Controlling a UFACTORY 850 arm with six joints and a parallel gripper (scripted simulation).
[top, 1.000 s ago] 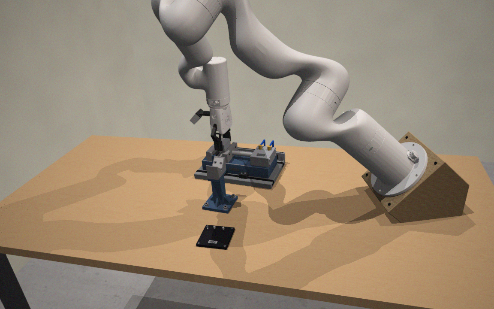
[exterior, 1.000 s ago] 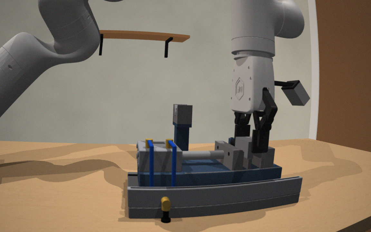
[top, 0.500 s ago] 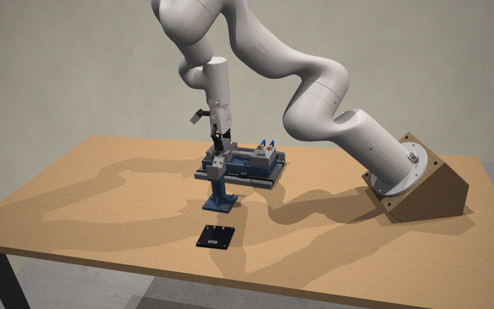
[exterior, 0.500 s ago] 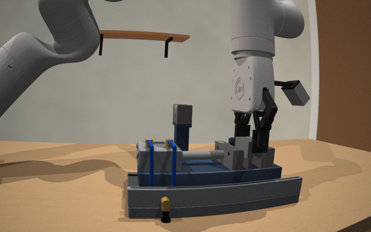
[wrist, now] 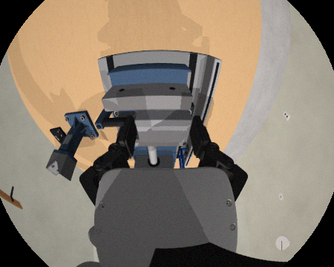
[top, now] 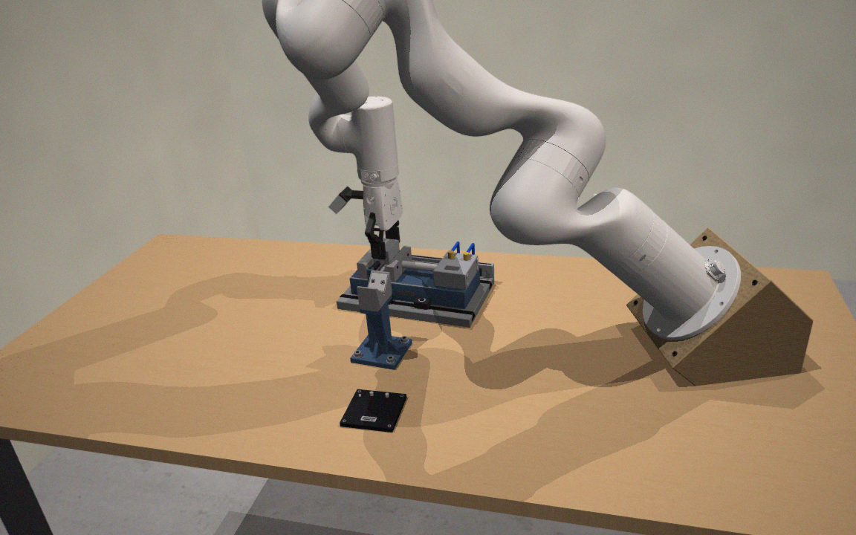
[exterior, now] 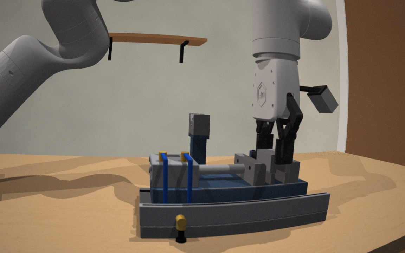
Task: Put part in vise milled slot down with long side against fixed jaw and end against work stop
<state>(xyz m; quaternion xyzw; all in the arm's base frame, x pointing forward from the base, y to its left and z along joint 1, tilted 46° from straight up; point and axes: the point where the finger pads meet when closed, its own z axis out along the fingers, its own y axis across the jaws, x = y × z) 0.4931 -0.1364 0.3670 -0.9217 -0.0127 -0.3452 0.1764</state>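
Observation:
The grey part [exterior: 265, 159] sits in the vise [exterior: 229, 185] between the moving jaw [exterior: 249, 168] and the fixed jaw [exterior: 290, 171]. Its slot is hidden. My gripper [exterior: 274, 150] is open and points straight down over the part, with one black finger on either side of it and nothing gripped. In the wrist view the fingers stand apart around the part [wrist: 159, 121]. The work stop [wrist: 107, 121] reaches in from the left there. The black infeed plate [top: 373, 410] lies empty near the table's front.
The V-block [top: 375, 287] stands on a blue post [top: 381, 339] just in front of the vise. The air cylinder [exterior: 172, 171] with blue hoses sits at the vise's other end. The arm's wooden base wedge [top: 737, 319] is at the right.

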